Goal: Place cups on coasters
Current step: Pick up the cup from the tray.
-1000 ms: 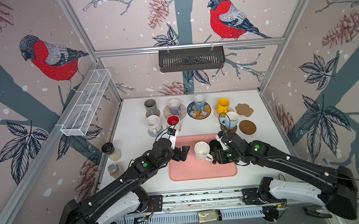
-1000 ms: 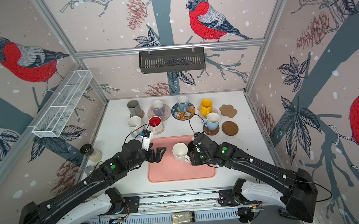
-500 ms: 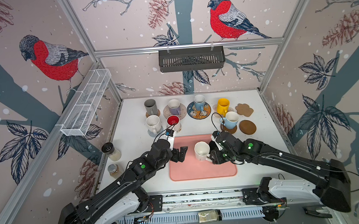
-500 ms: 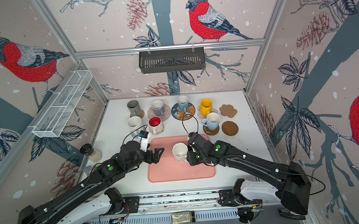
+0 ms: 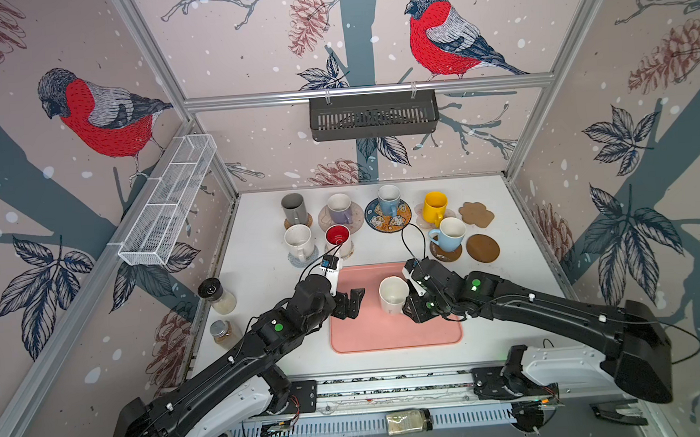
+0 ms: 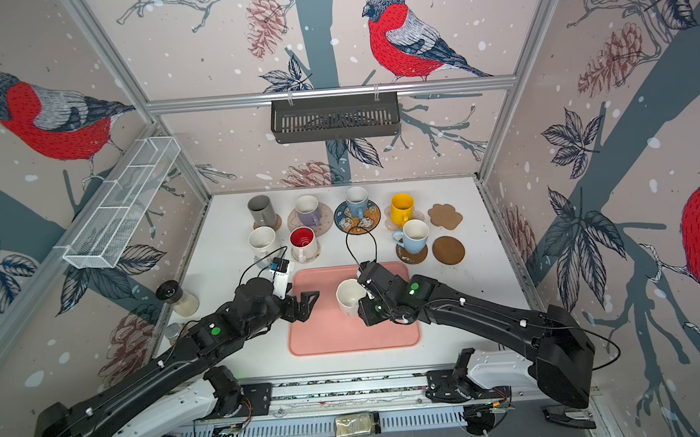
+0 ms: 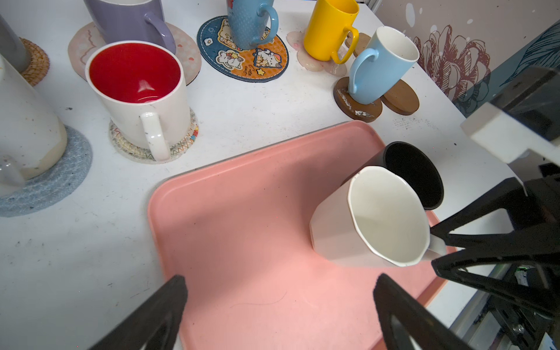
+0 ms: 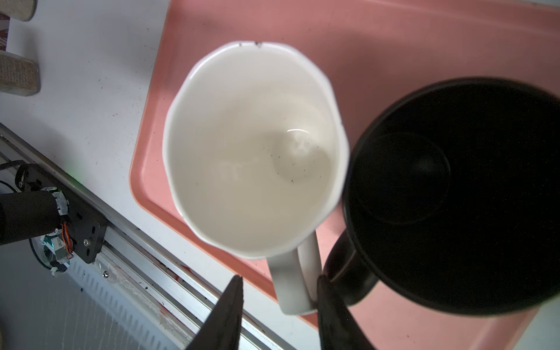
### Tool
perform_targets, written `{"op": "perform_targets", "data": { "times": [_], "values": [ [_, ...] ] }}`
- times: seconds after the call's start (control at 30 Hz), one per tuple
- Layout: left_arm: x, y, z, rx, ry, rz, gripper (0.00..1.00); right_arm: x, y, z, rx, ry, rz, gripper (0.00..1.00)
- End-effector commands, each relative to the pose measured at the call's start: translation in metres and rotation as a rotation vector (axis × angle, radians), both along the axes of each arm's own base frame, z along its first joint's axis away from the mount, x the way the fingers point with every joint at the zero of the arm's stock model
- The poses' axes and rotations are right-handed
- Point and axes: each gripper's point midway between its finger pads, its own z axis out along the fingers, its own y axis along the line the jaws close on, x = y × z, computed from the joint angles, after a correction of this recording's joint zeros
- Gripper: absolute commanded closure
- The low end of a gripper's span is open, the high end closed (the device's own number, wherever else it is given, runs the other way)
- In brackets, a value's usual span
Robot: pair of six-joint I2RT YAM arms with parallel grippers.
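Holds left claw (image 5: 352, 304) spread wide, empty, above tray (image 5: 368, 339) left edge; likely standing by, out of partner's way. Shows white mug (image 5: 393, 294) upright mid-tray, handle (image 8: 298, 272) turned toward right arm, handy for pinch. Straddles handle with right claw (image 8: 278, 281), part-open: one finger touching, other apart, so not grasping yet. Tucks black mug (image 7: 412, 172) just beside white mug on tray, under right wrist, hidden in top views. Has cloud mat (image 5: 476, 214) and brown disc (image 5: 482, 248) bare on tabletop (image 5: 259, 254) right of tray; likely targets for both mugs.
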Motion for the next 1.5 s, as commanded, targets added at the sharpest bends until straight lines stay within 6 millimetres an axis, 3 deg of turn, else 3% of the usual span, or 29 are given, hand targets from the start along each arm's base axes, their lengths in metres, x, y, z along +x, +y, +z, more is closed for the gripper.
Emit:
{"op": "perform_targets", "data": {
  "times": [0.0,0.6,1.0,1.27,1.47],
  "values": [
    [0.002,-0.001,0.004,-0.024,-0.010,0.006,0.03,-0.002,0.012,0.002,0.025,0.001,0.028,0.61],
    [0.005,0.005,0.006,-0.021,-0.024,0.043,0.03,-0.005,0.022,-0.033,-0.100,0.039,0.018,0.67],
    [0.008,0.017,0.015,-0.038,-0.052,0.109,0.03,0.000,0.025,-0.037,-0.128,0.029,0.009,0.92],
    [0.008,0.017,0.016,-0.045,-0.053,0.106,0.03,0.007,0.031,-0.023,-0.124,-0.014,0.014,0.96],
    [0.012,0.016,0.035,-0.051,-0.078,0.103,0.03,0.023,0.037,0.009,-0.108,-0.091,0.002,0.96]
  ]
}}
